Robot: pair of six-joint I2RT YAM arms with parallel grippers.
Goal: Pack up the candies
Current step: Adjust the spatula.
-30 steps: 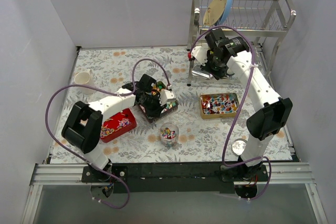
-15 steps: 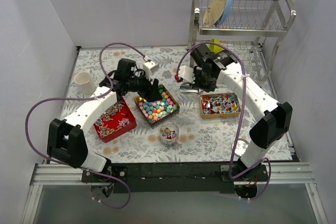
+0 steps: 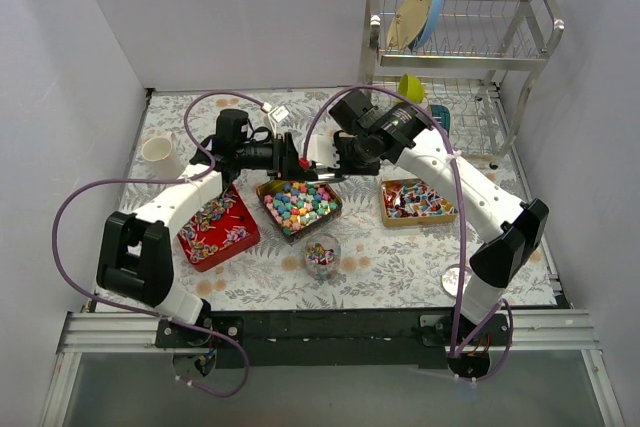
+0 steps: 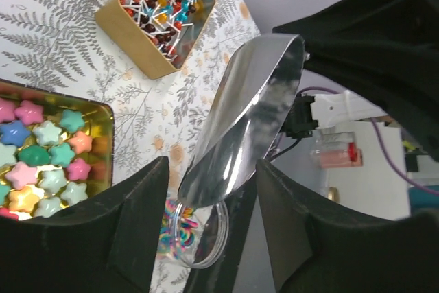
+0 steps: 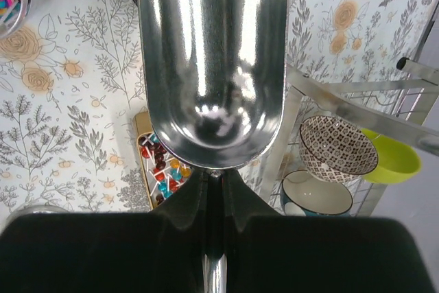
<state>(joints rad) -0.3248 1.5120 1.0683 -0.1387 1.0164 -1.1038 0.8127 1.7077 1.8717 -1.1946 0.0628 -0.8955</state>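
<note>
Both arms reach inward above the middle tin (image 3: 264, 190), where the candies (image 3: 298, 204) lie. The right gripper (image 5: 215, 190) pinches the handle of a steel scoop (image 5: 212, 66). The left gripper (image 3: 293, 160), fingers spread, frames the scoop's tip. A second ago the right arm was back by the dish rack (image 3: 460, 37).

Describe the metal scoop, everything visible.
The scoop is polished, mirror-bright metal: a deep rounded trough with an open front, narrowing to a thin handle. It is empty. The right hand is shut on the handle, holding it in the air above the floral table. Its open end sits between the left hand's spread fingers; contact there is unclear.
</note>
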